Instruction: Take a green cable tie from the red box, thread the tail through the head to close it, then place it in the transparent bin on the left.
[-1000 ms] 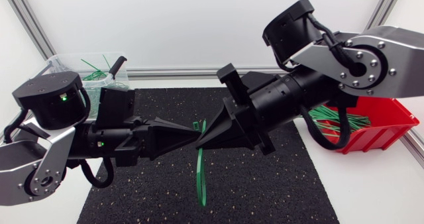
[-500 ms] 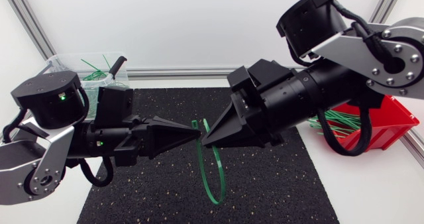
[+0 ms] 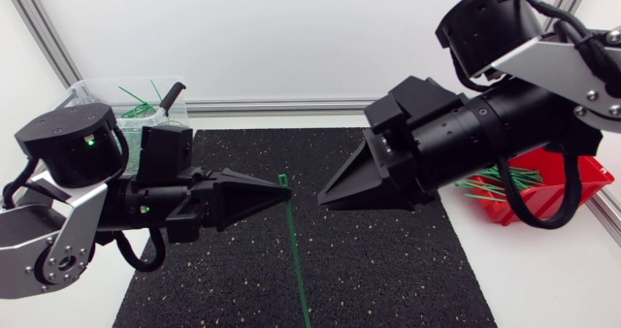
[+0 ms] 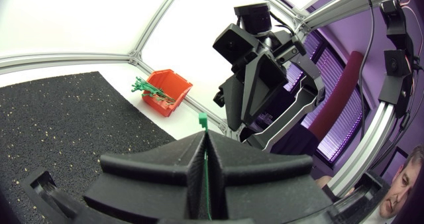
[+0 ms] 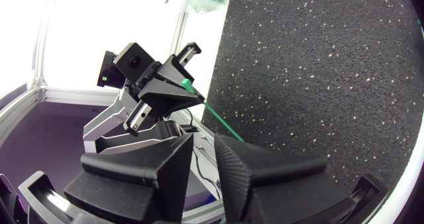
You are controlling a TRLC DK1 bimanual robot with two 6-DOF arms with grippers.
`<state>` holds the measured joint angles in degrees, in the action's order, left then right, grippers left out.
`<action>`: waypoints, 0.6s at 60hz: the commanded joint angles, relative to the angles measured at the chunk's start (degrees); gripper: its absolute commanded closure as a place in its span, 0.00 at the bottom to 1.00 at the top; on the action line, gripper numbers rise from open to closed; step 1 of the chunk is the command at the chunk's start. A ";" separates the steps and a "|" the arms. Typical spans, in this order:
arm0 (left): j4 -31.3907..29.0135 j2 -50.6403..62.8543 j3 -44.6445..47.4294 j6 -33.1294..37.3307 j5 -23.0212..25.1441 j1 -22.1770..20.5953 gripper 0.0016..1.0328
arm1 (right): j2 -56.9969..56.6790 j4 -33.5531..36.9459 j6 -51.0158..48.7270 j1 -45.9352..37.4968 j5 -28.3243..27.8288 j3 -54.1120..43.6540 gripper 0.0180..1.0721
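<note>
You had the left gripper (image 3: 287,194) pinching 1 thin green plastic cable tie (image 3: 295,250) just below its head. The tie was straight and unlooped, w/ the tail running toward the near side over the black speckled rubber mat (image 3: 388,270). Your right gripper (image 3: 324,199) sat just right of the tie, not touching, its 2 fingers slightly spread and holding nothing. Spare green ties (image 3: 505,184) lay in the red plastic box (image 3: 582,194) at right. The clear plastic bin (image 3: 87,93) at far left held a few looped ties (image 3: 139,106).
</note>
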<state>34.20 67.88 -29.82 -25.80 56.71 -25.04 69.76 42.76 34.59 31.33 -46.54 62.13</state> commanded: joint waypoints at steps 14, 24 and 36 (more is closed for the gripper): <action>0.17 2.96 -4.98 7.35 5.61 8.43 0.97 | 4.86 3.47 -17.36 -2.94 8.49 -0.96 0.54; -0.09 9.03 -8.32 12.71 9.39 12.03 0.97 | 8.20 0.57 -25.89 -1.71 17.98 -2.45 0.52; -0.71 14.83 -12.72 17.54 12.64 16.07 0.97 | 9.26 -6.02 -35.20 4.26 34.68 -4.38 0.52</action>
<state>33.43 80.58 -39.92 -10.96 68.29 -9.96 78.39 38.57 4.21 33.69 -14.81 59.59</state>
